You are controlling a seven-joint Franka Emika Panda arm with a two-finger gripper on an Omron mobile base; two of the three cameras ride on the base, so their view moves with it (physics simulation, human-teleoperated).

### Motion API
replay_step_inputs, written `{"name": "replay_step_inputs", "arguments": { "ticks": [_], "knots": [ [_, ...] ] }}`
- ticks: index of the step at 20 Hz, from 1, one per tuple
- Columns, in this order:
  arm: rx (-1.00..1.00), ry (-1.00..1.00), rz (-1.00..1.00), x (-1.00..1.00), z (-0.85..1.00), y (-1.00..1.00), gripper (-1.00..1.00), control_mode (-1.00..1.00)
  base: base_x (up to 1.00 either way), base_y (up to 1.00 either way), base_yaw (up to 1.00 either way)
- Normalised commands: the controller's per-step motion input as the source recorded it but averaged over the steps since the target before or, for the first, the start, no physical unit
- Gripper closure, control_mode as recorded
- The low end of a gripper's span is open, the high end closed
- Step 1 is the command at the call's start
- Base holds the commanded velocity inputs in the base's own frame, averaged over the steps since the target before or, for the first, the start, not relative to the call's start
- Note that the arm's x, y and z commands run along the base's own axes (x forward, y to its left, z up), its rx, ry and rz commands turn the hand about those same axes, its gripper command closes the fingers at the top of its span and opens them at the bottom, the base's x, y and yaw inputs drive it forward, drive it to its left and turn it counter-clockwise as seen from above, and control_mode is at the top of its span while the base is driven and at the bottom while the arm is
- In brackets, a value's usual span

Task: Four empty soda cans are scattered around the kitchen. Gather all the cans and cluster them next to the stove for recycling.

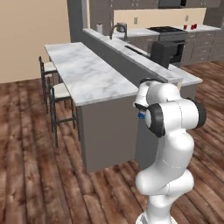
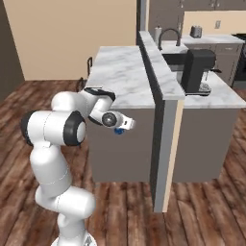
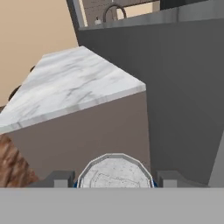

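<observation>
Across the bottom of both base views, the plank floor (image 1: 26, 166) runs under a long island (image 1: 87, 74) with a white-grey marble top and grey sides. A raised ledge runs along the island's far edge. The white arm (image 1: 168, 131) stands at the near end of the island, folded at the elbow, with its hand level with the island's grey end panel.

In the left base view the stove (image 1: 168, 31) sits far back at about 1 o'clock, against the rear wall, with its black top and dark oven front facing the room. Two stools (image 1: 59, 94) stand at the island's long side, at about 9 o'clock. In the right base view a dark coffee machine (image 2: 197, 69) stands on the lower counter beyond the ledge, at about 2 o'clock, and a curved faucet (image 2: 169, 36) rises behind it at about 1 o'clock.

The gripper (image 2: 126, 124) points at the end of the island. In the hand view its finger tips (image 3: 59, 178) sit close on either side of a can (image 3: 116, 173) — silvery top up, blue showing at its rim — so it is holding that can, well apart from the stove.

Three red cans (image 1: 185, 27) stand on the counter just beside the stove, at its 3 o'clock side, near each other.
</observation>
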Motion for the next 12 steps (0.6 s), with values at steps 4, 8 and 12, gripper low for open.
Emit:
{"name": "replay_step_inputs", "arguments": {
  "ticks": [4, 8, 12],
  "knots": [
    [0.0, 0.0, 0.0, 0.0, 0.0, 0.0, 1.0, 1.0, -0.47, 0.6, -0.15],
    [0.0, 0.0, 0.0, 0.0, 0.0, 0.0, 1.0, 1.0, -0.52, 0.42, -0.15],
    [0.0, 0.0, 0.0, 0.0, 0.0, 0.0, 1.0, 1.0, -0.57, 0.27, -0.21]
  ]
}}
